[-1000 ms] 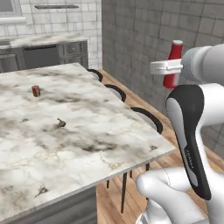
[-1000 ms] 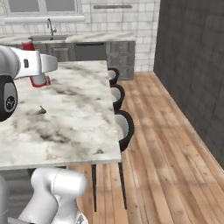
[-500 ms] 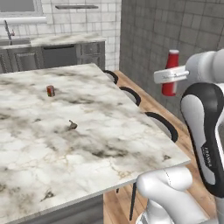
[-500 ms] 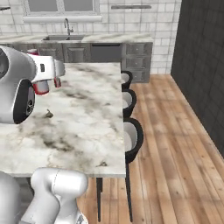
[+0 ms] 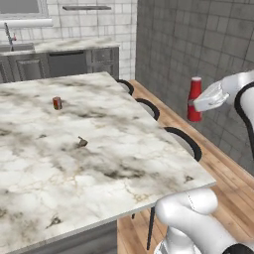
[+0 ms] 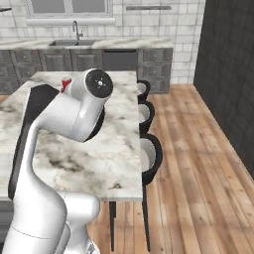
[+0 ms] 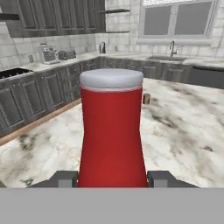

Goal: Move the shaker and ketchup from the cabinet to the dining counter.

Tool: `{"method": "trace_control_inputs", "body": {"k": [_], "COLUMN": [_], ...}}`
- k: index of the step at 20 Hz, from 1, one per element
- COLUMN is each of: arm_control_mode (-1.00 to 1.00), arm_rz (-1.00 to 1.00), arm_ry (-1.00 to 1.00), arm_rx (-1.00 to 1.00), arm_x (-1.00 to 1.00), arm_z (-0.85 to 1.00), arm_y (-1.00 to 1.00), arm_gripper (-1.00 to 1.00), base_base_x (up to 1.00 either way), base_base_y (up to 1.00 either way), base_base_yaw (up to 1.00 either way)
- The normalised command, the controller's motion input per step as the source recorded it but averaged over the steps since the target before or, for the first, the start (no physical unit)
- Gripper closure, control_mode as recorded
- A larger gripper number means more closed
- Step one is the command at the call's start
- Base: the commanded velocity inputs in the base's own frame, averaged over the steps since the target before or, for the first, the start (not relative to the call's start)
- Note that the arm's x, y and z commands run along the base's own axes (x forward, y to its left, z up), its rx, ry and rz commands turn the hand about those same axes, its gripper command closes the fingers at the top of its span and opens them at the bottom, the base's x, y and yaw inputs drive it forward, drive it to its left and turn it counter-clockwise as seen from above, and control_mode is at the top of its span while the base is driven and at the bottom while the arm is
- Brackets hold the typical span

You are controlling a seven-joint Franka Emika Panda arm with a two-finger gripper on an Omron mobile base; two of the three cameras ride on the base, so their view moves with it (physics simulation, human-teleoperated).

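Note:
The ketchup, a slim red bottle, stands upright in my gripper, which is shut on its lower body. It hangs in the air above the dining counter, left of the stools. In the hand view the ketchup rises between my two fingertips. From the right base a sliver of ketchup peeks out behind my arm. A small reddish jar with a pale lid, possibly the shaker, stands on the marble top. The dark cabinet hangs on the far wall.
A tiny brown object lies mid-counter. Black stools line the counter's right side, above wooden floor. A dark tiled wall stands to the right. The sink worktop runs along the back.
Both base views have swung, so the whole scene has shifted. The ketchup stays in my gripper and sits lower in the left view; my arm now covers it in the right view.

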Motion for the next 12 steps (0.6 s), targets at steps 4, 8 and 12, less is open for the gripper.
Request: {"method": "trace_control_inputs", "body": {"k": [4, 8, 12], "arm_control_mode": [-1.0, -1.0, -1.0], "arm_rz": [0.33, 0.32, 0.29], "arm_ry": [0.15, 0.15, 0.09], "arm_rx": [0.01, 0.0, 0.0], "arm_x": [0.94, 0.78, 0.45], "arm_z": [-0.42, -0.85, -1.0], "arm_y": [-0.17, -0.06, -0.01], "arm_gripper": [1.0, 1.0, 1.0], "base_base_x": [0.0, 0.0, 0.0], "base_base_y": [0.0, 0.0, 0.0], "base_base_yaw": [0.0, 0.0, 0.0]}}
